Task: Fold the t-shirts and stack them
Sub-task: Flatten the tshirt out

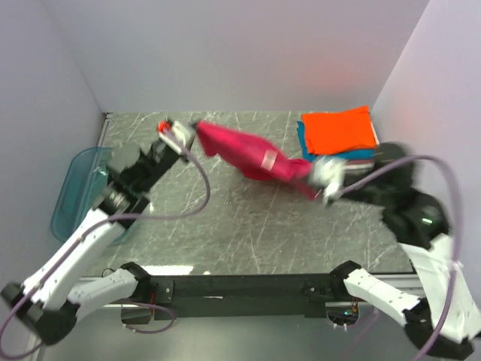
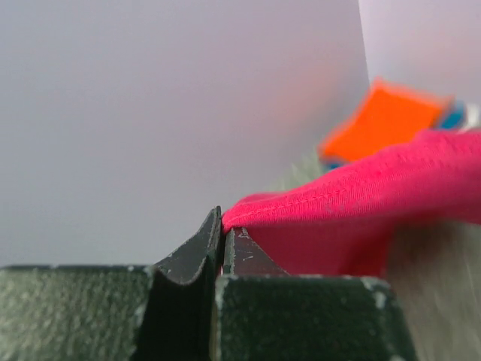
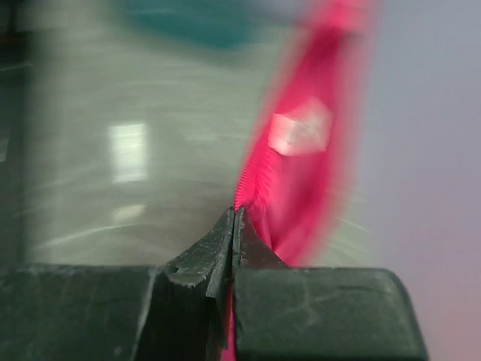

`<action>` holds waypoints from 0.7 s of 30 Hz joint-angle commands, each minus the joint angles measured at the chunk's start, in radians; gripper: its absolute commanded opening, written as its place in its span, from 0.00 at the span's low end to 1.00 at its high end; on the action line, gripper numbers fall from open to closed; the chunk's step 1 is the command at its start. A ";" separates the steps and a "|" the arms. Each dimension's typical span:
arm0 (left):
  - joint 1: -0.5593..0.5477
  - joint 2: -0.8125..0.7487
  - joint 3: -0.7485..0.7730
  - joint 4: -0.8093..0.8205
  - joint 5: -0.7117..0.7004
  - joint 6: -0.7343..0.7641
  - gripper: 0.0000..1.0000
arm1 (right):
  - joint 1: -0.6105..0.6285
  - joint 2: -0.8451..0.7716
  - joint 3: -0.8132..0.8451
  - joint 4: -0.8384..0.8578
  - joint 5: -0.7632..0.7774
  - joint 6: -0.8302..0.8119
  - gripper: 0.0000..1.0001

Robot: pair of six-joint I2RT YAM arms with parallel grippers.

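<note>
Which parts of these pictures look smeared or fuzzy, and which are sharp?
Top external: right pincer smeared, grey veined tabletop sharp. Left wrist: dark fingers and hem of the magenta-red cloth t-shirt crisp, folded orange t-shirt behind fuzzy. Right wrist: that shirt and tabletop streaked, only fingers sharp.

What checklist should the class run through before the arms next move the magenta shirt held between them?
1. Grip of left claw on the magenta shirt: ok, shut on its edge.
2. Grip of right claw on the other end: ok, shut.
3. Shirt spread flat between the claws: not ok, it hangs bunched.
4. Which corners are gripped: cannot tell.
5. The folded stack, orange shirt on top, tidy at the far right of the table: ok.
</note>
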 commanded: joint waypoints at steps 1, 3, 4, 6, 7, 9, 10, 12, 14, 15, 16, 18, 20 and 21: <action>0.014 -0.154 -0.223 -0.188 -0.002 0.018 0.00 | 0.238 0.049 -0.270 -0.195 -0.189 -0.137 0.00; 0.015 -0.303 -0.369 -0.257 -0.065 -0.004 0.00 | 0.324 0.072 -0.351 -0.158 -0.223 -0.152 0.00; 0.015 -0.352 -0.409 -0.278 -0.108 0.001 0.01 | 0.365 0.121 -0.386 -0.123 -0.205 -0.152 0.00; 0.015 -0.485 -0.501 -0.335 -0.114 0.018 0.00 | 0.465 0.192 -0.388 -0.103 -0.154 -0.150 0.00; 0.015 -0.559 -0.523 -0.343 -0.186 -0.014 0.00 | 0.541 0.267 -0.365 -0.090 -0.116 -0.149 0.00; 0.014 -0.611 -0.558 -0.354 -0.238 -0.066 0.13 | 0.600 0.344 -0.318 -0.078 -0.093 -0.126 0.09; 0.014 -0.634 -0.564 -0.351 -0.275 -0.089 0.24 | 0.625 0.418 -0.248 -0.096 -0.079 -0.121 0.22; 0.014 -0.690 -0.569 -0.342 -0.410 -0.138 0.55 | 0.617 0.477 -0.170 -0.121 -0.071 -0.089 0.56; 0.014 -0.734 -0.564 -0.337 -0.526 -0.174 0.69 | 0.561 0.491 -0.127 -0.139 -0.050 -0.080 0.67; 0.014 -0.745 -0.564 -0.334 -0.542 -0.200 0.75 | 0.524 0.473 -0.136 -0.118 -0.039 -0.057 0.68; 0.014 -0.756 -0.563 -0.332 -0.557 -0.214 0.78 | 0.484 0.427 -0.170 -0.062 -0.028 -0.034 0.70; 0.015 -0.768 -0.548 -0.334 -0.590 -0.293 0.86 | 0.336 0.383 -0.210 -0.011 0.007 0.033 0.76; 0.015 -0.750 -0.519 -0.354 -0.610 -0.385 0.91 | 0.196 0.323 -0.288 0.071 0.085 0.111 0.78; 0.015 -0.737 -0.505 -0.369 -0.623 -0.462 0.96 | 0.157 0.309 -0.313 0.094 0.107 0.136 0.78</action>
